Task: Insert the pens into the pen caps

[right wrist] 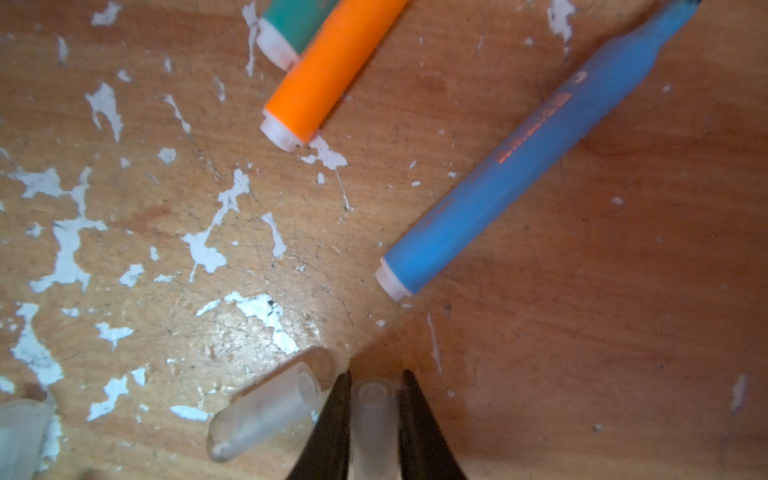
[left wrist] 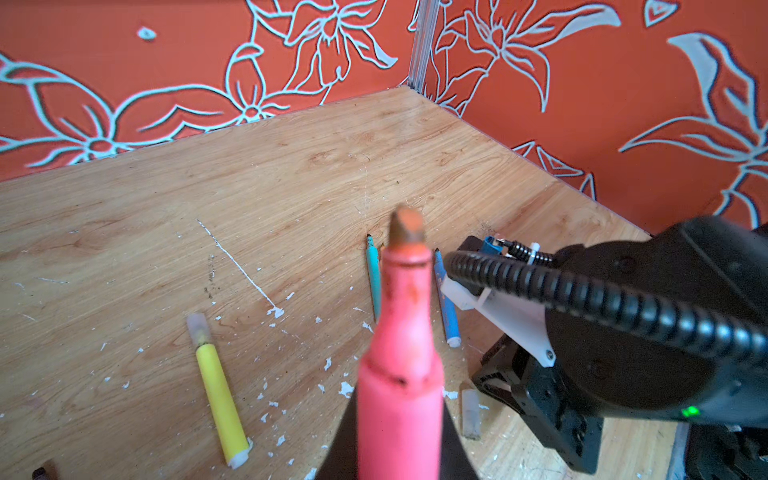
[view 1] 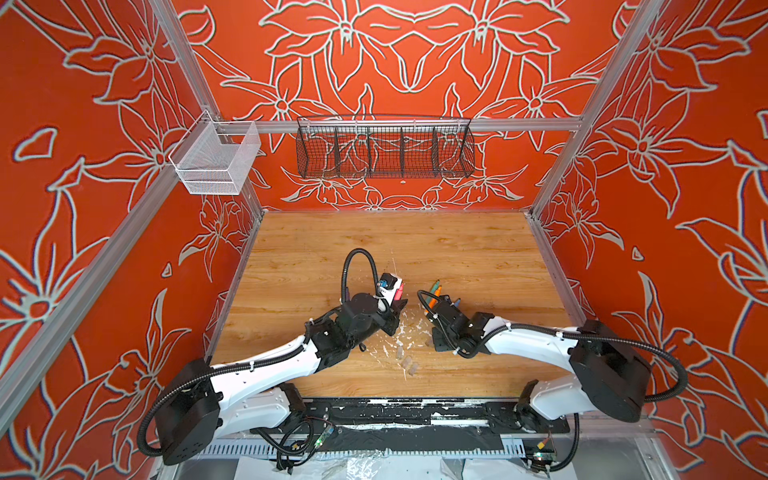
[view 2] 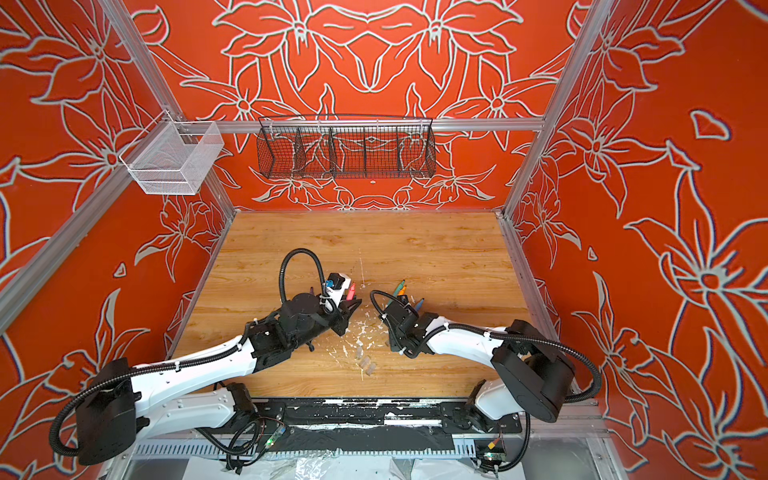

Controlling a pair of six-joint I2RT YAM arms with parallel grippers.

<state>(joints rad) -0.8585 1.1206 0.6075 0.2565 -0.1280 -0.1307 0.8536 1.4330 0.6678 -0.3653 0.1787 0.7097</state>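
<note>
Pink pen (left wrist: 399,374): is sticking out of the left end effector (left wrist: 399,440), its tip uncapped and pointing away from the wrist; this close it is looking blurred.
Left end effector: is clamping shut on the pink pen's barrel, hanging over the middle of the worktop (view 1: 374,241).
Right end effector (right wrist: 376,386): is gripping a clear cap (right wrist: 372,415), one jaw pressing on each side, low over the worktop.
Second cap (right wrist: 266,411): is lying on the wood just beside the gripped one, outside the jaws and angled away from it.
Blue pen (right wrist: 519,166): is lying uncapped on the worktop, its white end pointing toward the right end effector.
Orange pen (right wrist: 332,70) and green pen (right wrist: 295,16): are lying side by side, touching, near the blue pen.
Yellow pen (left wrist: 218,399): is lying apart from the others, its tip sitting inside a translucent cap (left wrist: 197,328).
Loose caps (view 1: 406,361): are lying close together between the two arms in both top views.
White flecks (right wrist: 66,249): are littering the wood around the caps.
</note>
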